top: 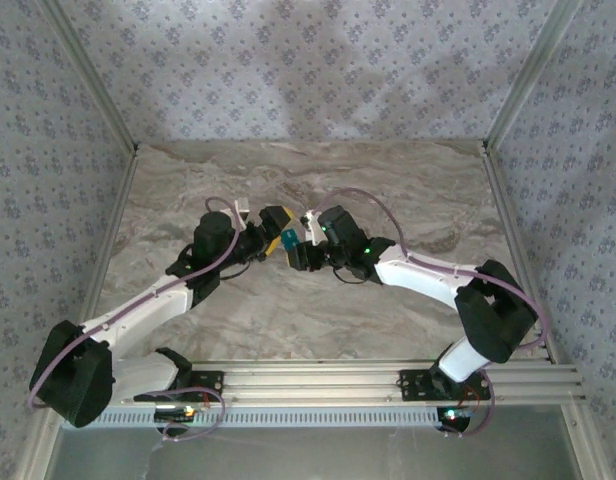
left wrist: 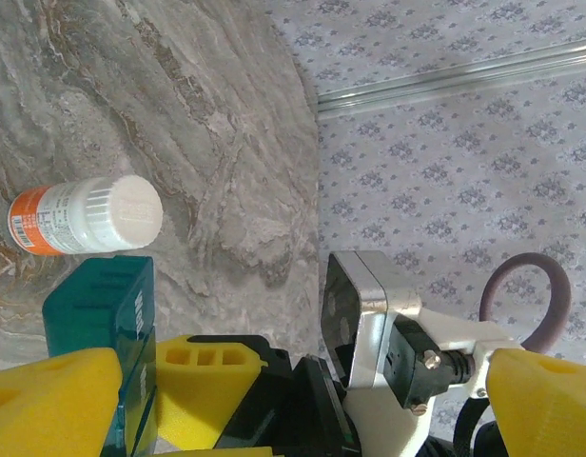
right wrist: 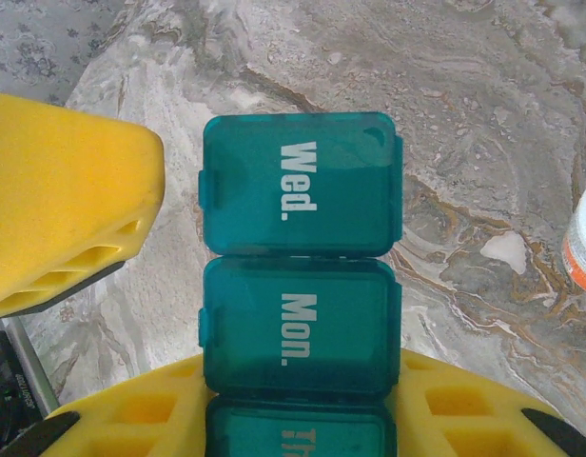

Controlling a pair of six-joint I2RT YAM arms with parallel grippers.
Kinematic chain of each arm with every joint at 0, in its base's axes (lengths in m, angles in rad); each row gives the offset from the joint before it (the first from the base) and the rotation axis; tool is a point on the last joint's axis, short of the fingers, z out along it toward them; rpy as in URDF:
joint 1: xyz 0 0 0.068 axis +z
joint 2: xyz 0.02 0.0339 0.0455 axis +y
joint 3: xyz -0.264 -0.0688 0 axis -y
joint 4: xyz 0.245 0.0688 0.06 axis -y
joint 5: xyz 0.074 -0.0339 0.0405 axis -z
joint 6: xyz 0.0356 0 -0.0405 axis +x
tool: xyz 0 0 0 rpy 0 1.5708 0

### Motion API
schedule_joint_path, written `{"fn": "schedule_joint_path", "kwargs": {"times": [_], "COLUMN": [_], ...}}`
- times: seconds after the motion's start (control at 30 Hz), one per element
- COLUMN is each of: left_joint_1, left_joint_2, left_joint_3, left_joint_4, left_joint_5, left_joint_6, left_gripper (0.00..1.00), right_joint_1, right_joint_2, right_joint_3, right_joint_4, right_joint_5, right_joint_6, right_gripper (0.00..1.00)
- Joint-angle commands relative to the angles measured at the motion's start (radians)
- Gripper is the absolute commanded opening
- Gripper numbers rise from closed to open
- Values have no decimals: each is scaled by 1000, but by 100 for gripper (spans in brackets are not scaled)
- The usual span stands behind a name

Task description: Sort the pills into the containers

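**Position.** The pill strip (right wrist: 301, 257) is near the middle of the table (right wrist: 483, 114), between the two arms. I cannot tell whether it rests on the surface or hangs just above it. My right gripper (right wrist: 301, 424) pinches the strip across its nearest compartment, with the jaws pressed on both sides. The "Mon." and "Wed." compartments stick out past the fingertips. My left gripper (left wrist: 302, 381) has its jaws spread wide. One finger (right wrist: 65, 228) stands to the left of the "Wed." compartment, apart from it.

**Step in hand (my judgement).** Open a lid with the left gripper while the right one steadies the strip.
1. Keep the right grip firm, because the free end will twist if it is pushed off-centre.
2. Set a left finger edge under the small tab on the lid's left side, not on the lid face.
3. Lift gently, as the hinge looks thin.

**Contents.** The lids (right wrist: 302, 186) in view are shut and the plastic is dark, so I cannot tell what any compartment holds. A white bottle (left wrist: 84, 217) with an orange band stands upright near the strip.
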Motion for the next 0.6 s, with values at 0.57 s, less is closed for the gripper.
{"fn": "schedule_joint_path", "kwargs": {"times": [0.57], "left_joint_1": [-9], "left_joint_2": [16], "left_joint_3": [28], "left_joint_4": [1], "left_joint_5": [-26], "left_joint_6": [22], "left_gripper": [98], "right_joint_1": [19], "right_joint_2": [10], "right_joint_3": [-8], "right_joint_4": [35], "right_joint_5": [8], "right_joint_6": [27], "right_gripper": [29]}}
